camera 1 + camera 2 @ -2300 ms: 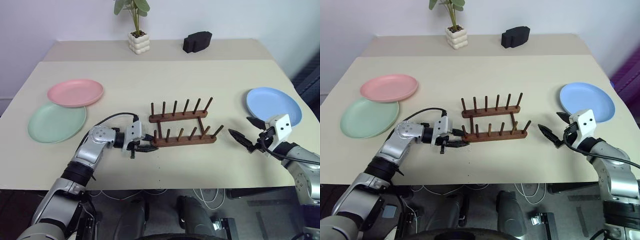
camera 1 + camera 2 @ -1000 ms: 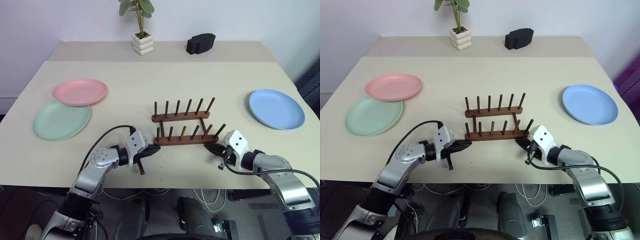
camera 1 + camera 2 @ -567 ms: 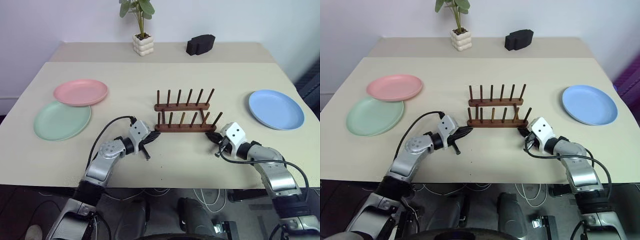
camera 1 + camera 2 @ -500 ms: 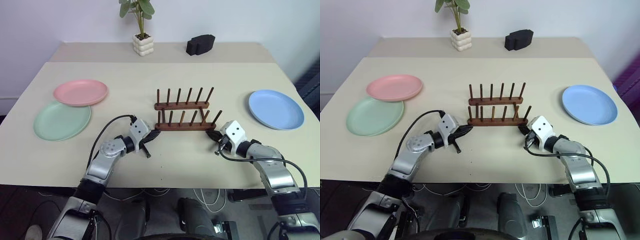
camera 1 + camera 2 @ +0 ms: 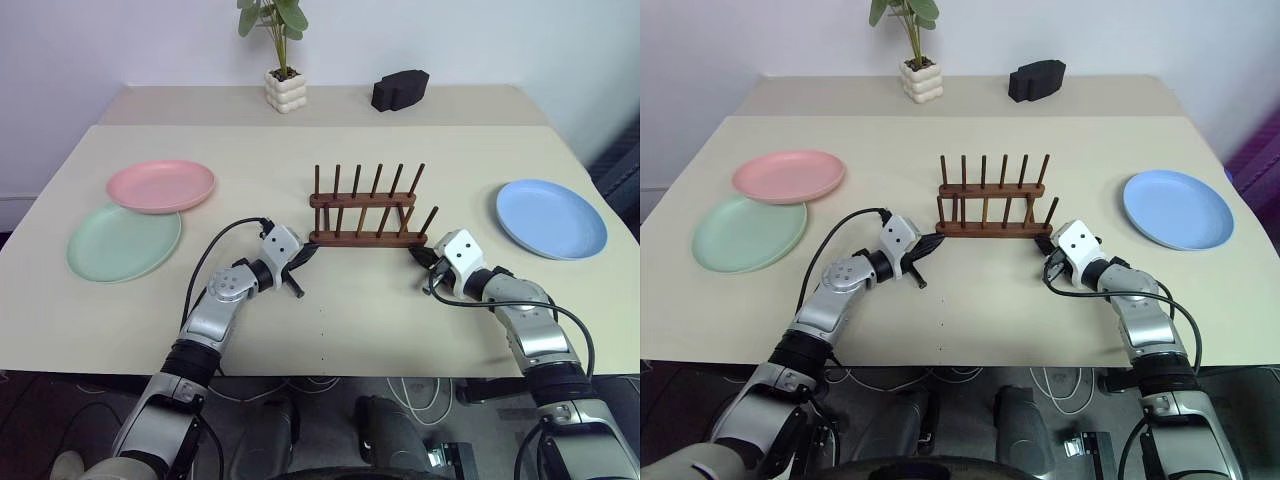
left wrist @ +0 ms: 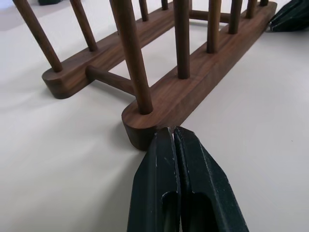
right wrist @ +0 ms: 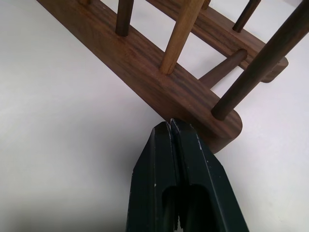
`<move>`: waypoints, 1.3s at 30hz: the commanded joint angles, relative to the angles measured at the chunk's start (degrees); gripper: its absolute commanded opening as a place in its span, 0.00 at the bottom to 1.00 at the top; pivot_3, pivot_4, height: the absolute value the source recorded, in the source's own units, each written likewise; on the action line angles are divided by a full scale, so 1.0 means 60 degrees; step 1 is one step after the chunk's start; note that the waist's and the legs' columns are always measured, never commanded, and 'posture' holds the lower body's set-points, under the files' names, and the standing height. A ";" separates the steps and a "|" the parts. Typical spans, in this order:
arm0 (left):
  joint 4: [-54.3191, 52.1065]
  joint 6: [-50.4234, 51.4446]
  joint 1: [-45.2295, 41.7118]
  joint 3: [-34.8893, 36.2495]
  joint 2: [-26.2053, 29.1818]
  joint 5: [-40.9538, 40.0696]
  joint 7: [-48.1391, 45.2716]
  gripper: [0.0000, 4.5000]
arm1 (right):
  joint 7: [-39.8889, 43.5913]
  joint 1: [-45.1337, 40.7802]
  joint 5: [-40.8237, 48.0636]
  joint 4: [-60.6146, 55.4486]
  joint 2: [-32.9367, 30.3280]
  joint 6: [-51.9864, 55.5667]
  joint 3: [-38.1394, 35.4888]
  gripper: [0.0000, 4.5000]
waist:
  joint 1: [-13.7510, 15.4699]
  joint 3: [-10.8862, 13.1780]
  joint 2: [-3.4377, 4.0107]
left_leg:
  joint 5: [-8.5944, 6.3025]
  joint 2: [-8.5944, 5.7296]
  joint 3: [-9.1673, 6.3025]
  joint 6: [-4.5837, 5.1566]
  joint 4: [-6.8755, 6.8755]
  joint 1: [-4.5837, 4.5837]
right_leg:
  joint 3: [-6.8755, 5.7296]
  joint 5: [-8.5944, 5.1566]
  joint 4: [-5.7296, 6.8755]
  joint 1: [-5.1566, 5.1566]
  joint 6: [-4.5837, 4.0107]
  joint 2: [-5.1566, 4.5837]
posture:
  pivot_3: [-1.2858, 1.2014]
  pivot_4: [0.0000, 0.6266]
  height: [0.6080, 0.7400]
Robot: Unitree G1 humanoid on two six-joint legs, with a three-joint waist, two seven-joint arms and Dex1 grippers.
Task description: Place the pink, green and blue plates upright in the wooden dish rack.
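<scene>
**Both grippers parked at the ends of the rack**

Near edge of the beige table (image 5: 330,340) is sitting bare. The left gripper (image 6: 171,133) is pressing its closed tips against one end of the near rail, and the right gripper (image 7: 169,124) is doing the same at the other end, fingers together. The wooden dish rack (image 5: 365,215) is sitting mid-table, dark brown, thin upright pegs, no plates in it. Green plate (image 5: 124,241) and pink plate (image 5: 161,185) are lying flat on the left, overlapping, blue plate (image 5: 551,218) on the right. A potted plant (image 5: 279,55) and a black block (image 5: 400,88) are sitting at the back against a pale wall.
</scene>
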 commanded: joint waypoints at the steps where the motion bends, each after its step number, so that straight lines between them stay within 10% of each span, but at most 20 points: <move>1: 0.0129 0.0219 0.0317 0.0020 0.0111 0.0145 -0.0044 0.01 | 0.0061 0.0114 0.0035 -0.0187 -0.0022 -0.0082 -0.0092 0.00 | -0.0005 0.0000 0.0000 | 0.0000 0.0000 0.0000 0.0000 -0.0001 0.0000 | 0.0000 0.0000 0.0000 0.0000 0.0000 0.0000 | 0.52 0.24 0.93; 11: -0.3382 0.1684 0.3579 0.0591 0.2508 -0.1113 -0.2177 0.01 | 0.1064 0.1188 0.1035 -0.1826 -0.0735 0.0515 -0.0704 0.00 | -0.0409 -0.0012 0.0021 | -0.0036 0.0015 0.0016 0.0050 -0.0068 0.0011 | 0.0020 -0.0027 0.0005 -0.0034 -0.0009 0.0000 | 0.52 0.24 0.93; 14: -0.4168 0.2057 0.4652 0.1162 0.3217 -0.1579 -0.2393 0.20 | 0.1104 0.1226 0.1047 -0.1764 -0.0813 0.0529 -0.0756 0.00 | -0.0523 -0.0012 0.0023 | -0.0041 0.0022 0.0013 0.0055 -0.0074 0.0014 | 0.0018 -0.0057 0.0008 -0.0038 -0.0052 -0.0002 | 0.52 0.24 0.93; 21: -0.4802 0.2416 0.6667 0.3534 0.3712 -0.2700 -0.1734 0.97 | 0.1338 0.0980 0.1042 -0.1604 -0.0738 0.0530 -0.0685 0.00 | -0.0514 -0.0012 0.0029 | -0.0048 0.0026 0.0015 0.0060 -0.0082 0.0014 | 0.0020 -0.0082 0.0002 -0.0045 -0.0024 -0.0021 | 0.52 0.24 0.93; 30: -0.4823 0.3257 0.6682 0.6509 0.3354 -0.4132 -0.0147 0.99 | 0.1628 0.0448 0.0908 -0.1131 -0.0678 0.0412 -0.0497 0.00 | -0.0464 0.0020 -0.0011 | -0.0048 0.0042 0.0012 0.0058 -0.0082 -0.0004 | 0.0004 -0.0081 0.0002 -0.0063 -0.0032 -0.0019 | 0.52 0.24 0.93; 39: -0.5658 0.5065 0.3439 0.7242 0.3130 -0.5443 0.2153 0.99 | 0.1795 0.0074 0.0914 -0.0974 -0.0669 0.0333 -0.0378 0.00 | -0.0151 0.0030 -0.0035 | -0.0043 -0.0008 -0.0017 0.0052 -0.0002 -0.0126 | -0.0042 -0.0033 0.0000 -0.0111 -0.0042 -0.0041 | 0.52 0.24 0.93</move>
